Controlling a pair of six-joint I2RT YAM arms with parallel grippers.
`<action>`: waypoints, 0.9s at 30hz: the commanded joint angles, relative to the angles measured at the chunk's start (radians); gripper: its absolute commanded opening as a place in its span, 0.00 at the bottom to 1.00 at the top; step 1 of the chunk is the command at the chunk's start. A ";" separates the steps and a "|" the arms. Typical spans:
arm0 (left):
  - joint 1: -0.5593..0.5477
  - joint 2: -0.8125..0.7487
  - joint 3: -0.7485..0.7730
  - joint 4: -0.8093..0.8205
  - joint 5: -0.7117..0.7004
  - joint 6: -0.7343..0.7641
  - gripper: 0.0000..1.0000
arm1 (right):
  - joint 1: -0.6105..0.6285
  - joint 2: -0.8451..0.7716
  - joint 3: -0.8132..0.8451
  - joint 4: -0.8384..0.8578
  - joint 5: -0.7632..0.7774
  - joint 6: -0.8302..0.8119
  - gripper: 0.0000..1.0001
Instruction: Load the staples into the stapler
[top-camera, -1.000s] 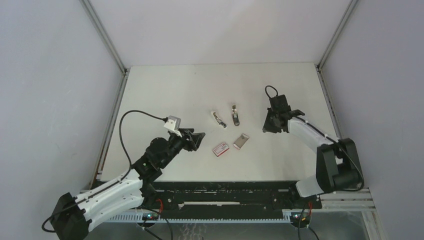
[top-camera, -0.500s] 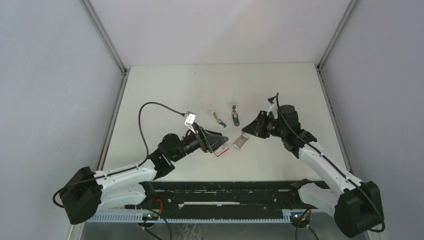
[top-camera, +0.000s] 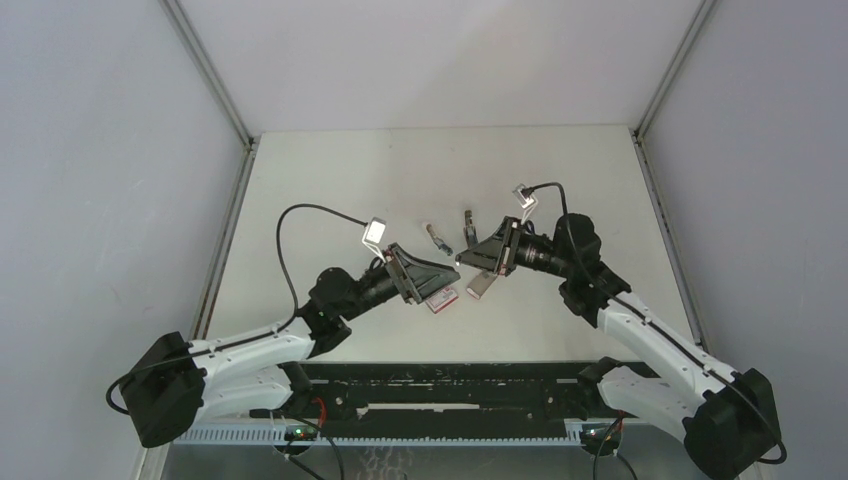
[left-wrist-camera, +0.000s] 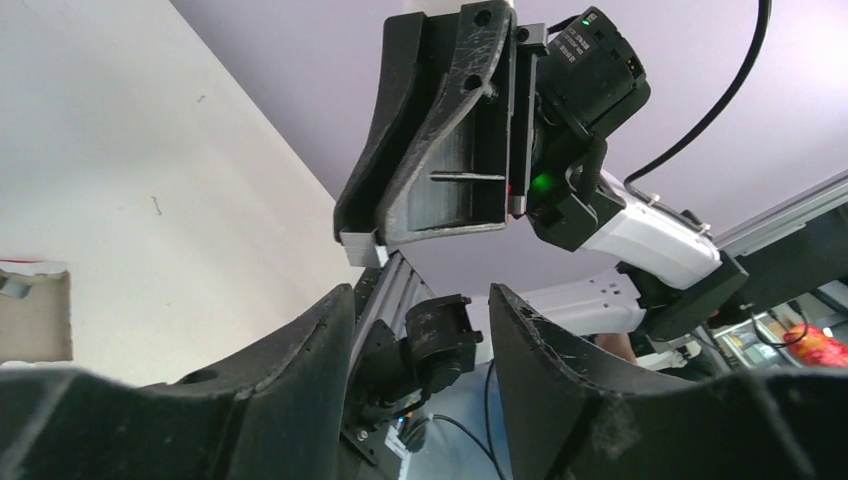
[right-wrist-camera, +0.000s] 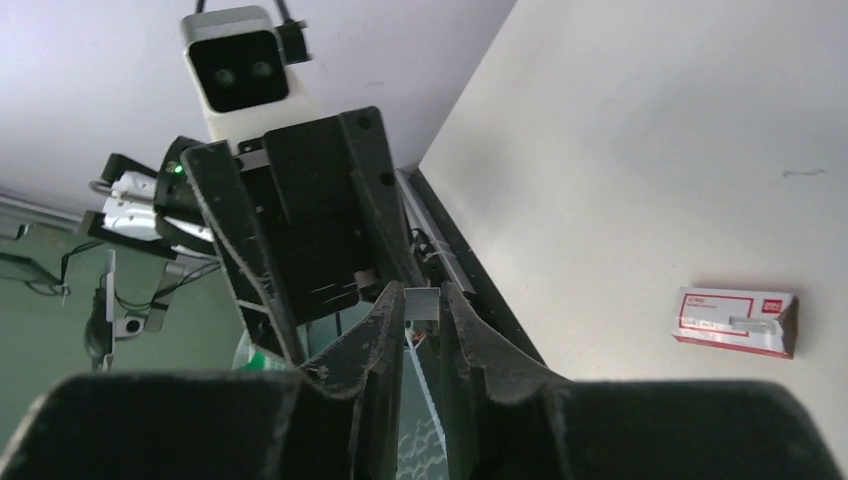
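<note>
Silvery staple strip (left-wrist-camera: 362, 247) held in mid-air between two robot arms that have just swung in to face each other.
A second ago we saw the left arm (top-camera: 260, 345) and right arm (top-camera: 640, 320) well apart. Now their tips nearly meet above the white worktop (top-camera: 330, 180), over the grey tray (top-camera: 481, 285) and the red-and-white box (right-wrist-camera: 738, 322). The right jaws pinch the strip at their very tips. The left jaws are spread and empty, a little narrower than before, and point at the strip. What we take for the stapler (top-camera: 437, 238), small and white, lies untouched just behind them. We judge this a handover or regrasp: the strip is out of the tray, but loading has not begun.
</note>
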 joint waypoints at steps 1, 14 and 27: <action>-0.002 -0.009 0.033 0.069 0.026 -0.050 0.55 | 0.021 -0.031 0.008 0.129 -0.046 0.032 0.17; 0.003 -0.011 0.028 0.125 0.038 -0.082 0.40 | 0.055 -0.048 0.008 0.177 -0.085 0.049 0.17; 0.010 -0.023 0.013 0.149 0.025 -0.091 0.28 | 0.082 -0.051 0.009 0.184 -0.097 0.055 0.17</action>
